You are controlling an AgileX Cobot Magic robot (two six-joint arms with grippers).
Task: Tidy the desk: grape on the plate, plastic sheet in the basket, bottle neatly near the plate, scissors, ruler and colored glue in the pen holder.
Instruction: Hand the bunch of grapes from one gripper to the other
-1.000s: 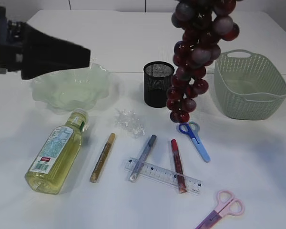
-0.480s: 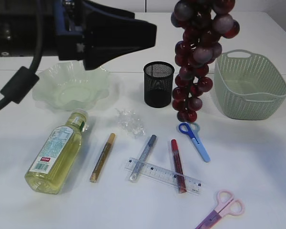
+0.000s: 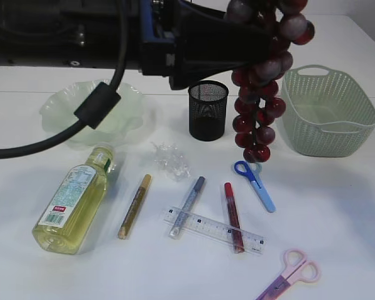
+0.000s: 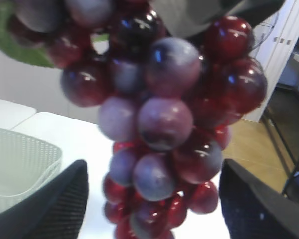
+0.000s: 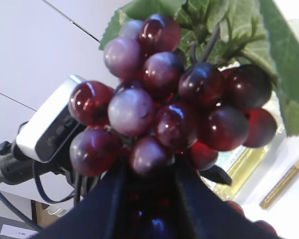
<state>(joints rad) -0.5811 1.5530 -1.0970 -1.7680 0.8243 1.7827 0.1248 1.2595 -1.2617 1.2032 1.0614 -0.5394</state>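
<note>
- Grape bunch [image 3: 262, 81] hangs in the air, long axis vertical, its lower end clear of the bench [image 3: 337, 206] between the mesh pen holder [image 3: 207, 110] and the basket [image 3: 328, 112].
- Right gripper [image 5: 147, 191]: fingers closed on the bunch, gripping among the berries in the right wrist view.
- Left gripper [image 4: 152, 199]: fingers spread wide, one on each side of the bunch, berries directly between them; contact not evident.
- Deciding relation: the bunch lies squarely inside the left fingers' gap, axis running across the line of closure; judged ready for a handover grip.
- Green plate [image 3: 90, 115] lies on the left arm's side, well apart from the bunch.
</note>
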